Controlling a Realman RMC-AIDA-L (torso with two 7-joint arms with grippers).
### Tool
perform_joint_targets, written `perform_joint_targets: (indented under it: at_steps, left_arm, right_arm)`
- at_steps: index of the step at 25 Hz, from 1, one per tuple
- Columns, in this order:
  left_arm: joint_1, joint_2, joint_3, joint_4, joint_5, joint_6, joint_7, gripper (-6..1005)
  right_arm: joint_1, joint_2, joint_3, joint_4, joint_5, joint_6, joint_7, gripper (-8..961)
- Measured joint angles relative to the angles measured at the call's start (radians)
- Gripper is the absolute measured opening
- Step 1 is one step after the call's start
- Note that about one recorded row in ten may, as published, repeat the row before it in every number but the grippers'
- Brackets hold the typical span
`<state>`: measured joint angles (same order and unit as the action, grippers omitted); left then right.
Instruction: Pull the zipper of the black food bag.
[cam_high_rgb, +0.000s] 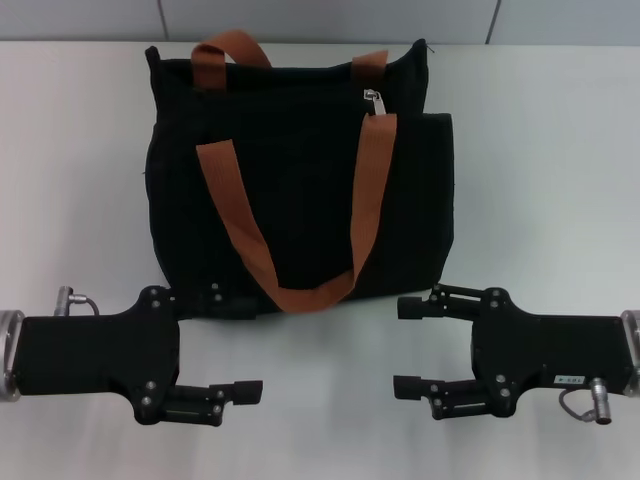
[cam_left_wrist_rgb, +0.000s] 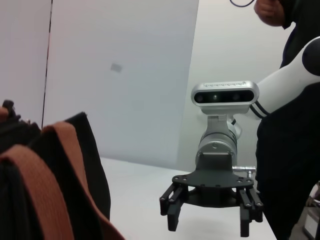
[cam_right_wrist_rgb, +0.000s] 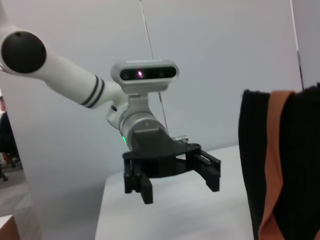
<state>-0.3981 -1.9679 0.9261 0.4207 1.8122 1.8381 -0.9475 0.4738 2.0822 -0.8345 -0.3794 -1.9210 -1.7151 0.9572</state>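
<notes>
The black food bag (cam_high_rgb: 300, 190) lies at the middle of the white table, its rust-orange strap handles (cam_high_rgb: 232, 215) looped toward me. The zipper (cam_high_rgb: 372, 100), a small silver pull tab, sits near the bag's far right top edge. My left gripper (cam_high_rgb: 235, 345) hovers open just in front of the bag's near left corner. My right gripper (cam_high_rgb: 405, 345) hovers open in front of the near right corner. Neither holds anything. The left wrist view shows the right gripper (cam_left_wrist_rgb: 209, 222) beside the bag (cam_left_wrist_rgb: 50, 190). The right wrist view shows the left gripper (cam_right_wrist_rgb: 178, 189) and the bag (cam_right_wrist_rgb: 300, 165).
Bare white table (cam_high_rgb: 540, 200) stretches on both sides of the bag and between the grippers. A grey wall runs behind the table's far edge. A person in dark clothes (cam_left_wrist_rgb: 295, 160) stands beyond the right arm.
</notes>
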Motion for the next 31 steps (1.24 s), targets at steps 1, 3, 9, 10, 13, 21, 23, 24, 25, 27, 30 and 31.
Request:
perform_joint_targets:
  at_steps: [1,3,9,10,13,21,23,24,25,27,30,31]
  left_arm:
    - [0.000,0.001,0.000,0.000,0.003,-0.001,-0.001,813]
    - [0.000,0.001,-0.001,0.000,0.004,-0.003,-0.002,813]
    - [0.003,0.001,-0.002,-0.002,0.005,-0.004,-0.002,813]
    - [0.003,0.001,-0.001,-0.002,0.005,-0.004,-0.002,813]
    - [0.005,0.001,-0.001,-0.003,0.006,-0.004,-0.001,813]
    - [0.012,0.001,-0.001,-0.003,0.006,-0.004,0.004,813]
    - [0.012,0.001,-0.001,-0.003,0.006,-0.004,0.005,813]
    - [0.012,0.001,-0.001,-0.003,0.006,-0.004,0.007,813]
    - [0.012,0.001,-0.001,-0.003,0.006,-0.004,0.008,813]
    - [0.012,0.001,-0.001,-0.003,0.006,-0.004,0.008,813]
    - [0.013,0.001,-0.001,-0.004,0.005,-0.004,0.010,813]
    - [0.013,0.001,-0.001,-0.004,0.005,-0.004,0.010,813]
  right_arm:
    - [0.002,0.001,-0.001,0.004,0.000,0.006,0.000,820]
    - [0.006,0.002,-0.008,0.009,0.000,0.010,-0.001,823]
    - [0.012,0.002,-0.012,0.016,0.003,0.013,-0.003,823]
    - [0.012,0.002,-0.012,0.016,0.004,0.013,-0.003,824]
    - [0.012,0.002,-0.012,0.016,0.006,0.015,-0.003,824]
    - [0.014,0.003,-0.012,0.016,0.006,0.016,-0.003,823]
    - [0.014,0.003,-0.012,0.016,0.005,0.016,-0.003,823]
    - [0.014,0.003,-0.012,0.016,0.005,0.016,-0.003,823]
    - [0.014,0.003,-0.012,0.016,0.005,0.016,-0.003,823]
    - [0.014,0.002,-0.012,0.016,0.004,0.016,-0.003,823]
    - [0.014,0.003,-0.012,0.016,0.004,0.016,-0.003,823]
    - [0.014,0.002,-0.012,0.016,0.004,0.016,-0.003,823]
